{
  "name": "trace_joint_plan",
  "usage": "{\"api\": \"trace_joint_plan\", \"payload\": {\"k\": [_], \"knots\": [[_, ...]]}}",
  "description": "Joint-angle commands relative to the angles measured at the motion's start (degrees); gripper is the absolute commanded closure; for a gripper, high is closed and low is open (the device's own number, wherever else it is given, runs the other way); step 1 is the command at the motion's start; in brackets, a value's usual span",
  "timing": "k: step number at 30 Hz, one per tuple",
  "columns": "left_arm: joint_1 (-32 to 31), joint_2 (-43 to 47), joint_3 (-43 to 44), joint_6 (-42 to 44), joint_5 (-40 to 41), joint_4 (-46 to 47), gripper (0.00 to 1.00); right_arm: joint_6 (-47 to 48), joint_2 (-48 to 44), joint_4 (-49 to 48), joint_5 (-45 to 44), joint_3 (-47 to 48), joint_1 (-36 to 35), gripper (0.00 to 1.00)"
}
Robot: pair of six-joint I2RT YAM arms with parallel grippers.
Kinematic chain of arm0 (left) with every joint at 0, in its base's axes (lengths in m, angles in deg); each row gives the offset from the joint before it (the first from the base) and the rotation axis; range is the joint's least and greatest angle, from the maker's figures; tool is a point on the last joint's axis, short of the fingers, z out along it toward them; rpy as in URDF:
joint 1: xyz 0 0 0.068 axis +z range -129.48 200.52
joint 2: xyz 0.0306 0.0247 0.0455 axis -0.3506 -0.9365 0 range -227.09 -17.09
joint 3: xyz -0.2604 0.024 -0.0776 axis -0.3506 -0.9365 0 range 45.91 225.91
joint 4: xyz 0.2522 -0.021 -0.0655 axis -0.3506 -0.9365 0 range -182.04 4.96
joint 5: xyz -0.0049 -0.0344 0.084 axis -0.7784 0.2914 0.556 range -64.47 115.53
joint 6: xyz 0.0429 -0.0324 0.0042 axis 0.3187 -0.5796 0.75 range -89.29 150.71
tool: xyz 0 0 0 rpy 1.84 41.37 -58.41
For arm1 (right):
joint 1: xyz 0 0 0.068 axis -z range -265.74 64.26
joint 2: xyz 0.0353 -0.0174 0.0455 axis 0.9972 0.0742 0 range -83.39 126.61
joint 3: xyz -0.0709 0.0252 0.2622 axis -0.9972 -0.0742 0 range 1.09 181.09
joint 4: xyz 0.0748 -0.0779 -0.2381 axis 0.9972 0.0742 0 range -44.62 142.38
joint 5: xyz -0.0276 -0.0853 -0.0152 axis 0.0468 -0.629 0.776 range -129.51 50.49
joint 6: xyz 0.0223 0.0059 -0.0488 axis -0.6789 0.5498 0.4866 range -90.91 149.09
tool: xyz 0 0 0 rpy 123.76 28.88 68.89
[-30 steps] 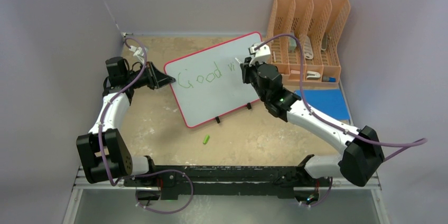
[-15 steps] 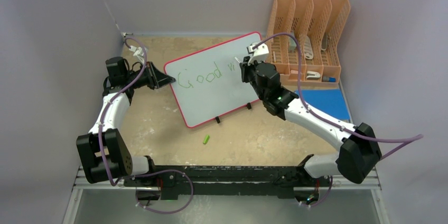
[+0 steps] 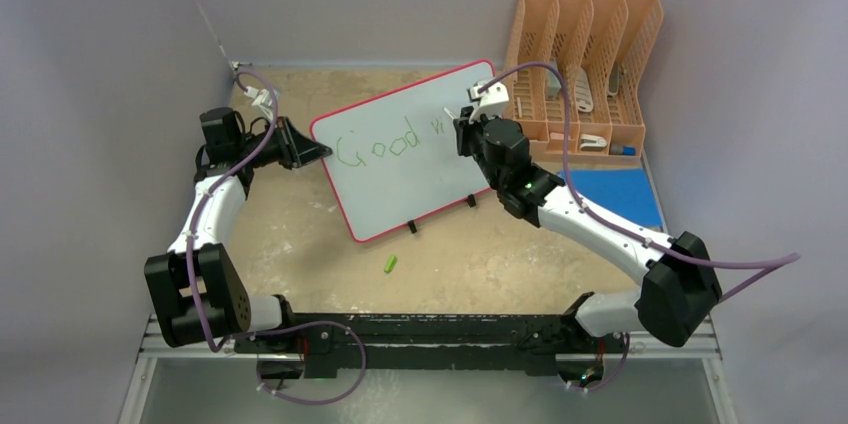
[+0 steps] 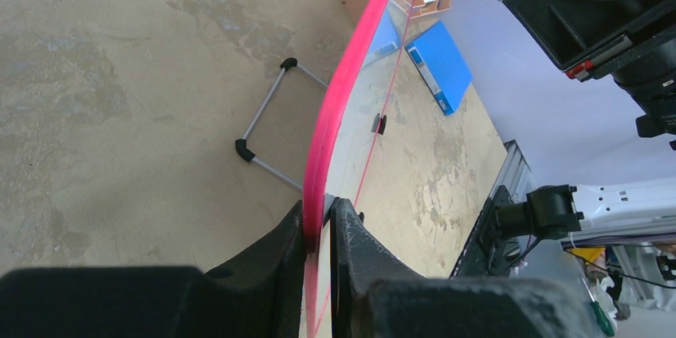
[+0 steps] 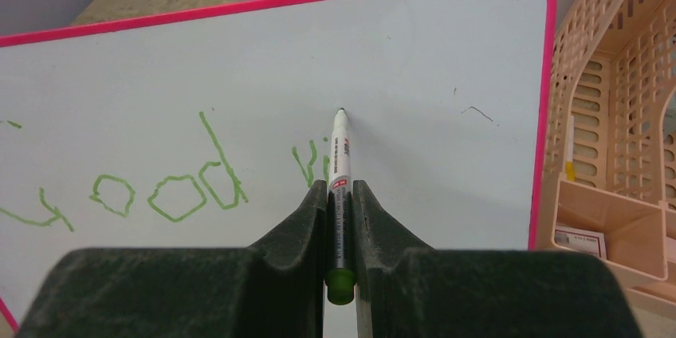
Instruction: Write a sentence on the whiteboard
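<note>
the whiteboard (image 3: pixel 400 159) stands tilted in the middle of the counter (image 3: pixel 290 234). it is turned at an angle, with small black clip feet (image 3: pixel 412 227) on its near edge and a grey wire stand (image 4: pixel 267 111) behind it. the left hand (image 4: pixel 320 222) is closed on the board's left edge, one finger on each face, pinching the red rim. the right hand (image 5: pixel 340 194) is clamped around a marker (image 5: pixel 339 159), which sticks out forward between the fingers with its green end toward the wrist camera. the tip is at the board's face in the upper right part, but it is not clear whether it actually touches.

the sentence (image 5: pixel 171 194) is in thin green letters across the upper half of the board. it reads "good", then after a gap a "v" and another short stroke partly hidden by a finger of the right hand. the marker tip sits just above and to the right of those last strokes.

a green cap (image 3: pixel 391 264) lies on the counter in front of the board, apart from it. to the board's right stands an orange slotted organizer (image 3: pixel 585 54) with a few small items in its compartments. a flat blue rectangle (image 3: pixel 620 194) lies in front of it, beside the right arm.
</note>
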Motion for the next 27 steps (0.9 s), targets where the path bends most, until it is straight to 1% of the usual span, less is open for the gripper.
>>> {"api": "trace_joint_plan", "payload": {"k": [1, 27], "knots": [[-1.06, 0.29, 0.74, 1.75, 2.7, -1.58, 1.0, -1.22, -1.15, 1.01, 0.5, 0.63, 0.51, 1.0], [-1.06, 0.29, 0.68, 1.72, 2.87, -1.5, 1.0, -4.14, -4.39, 5.39, 1.77, -3.46, 0.44, 1.0]]}}
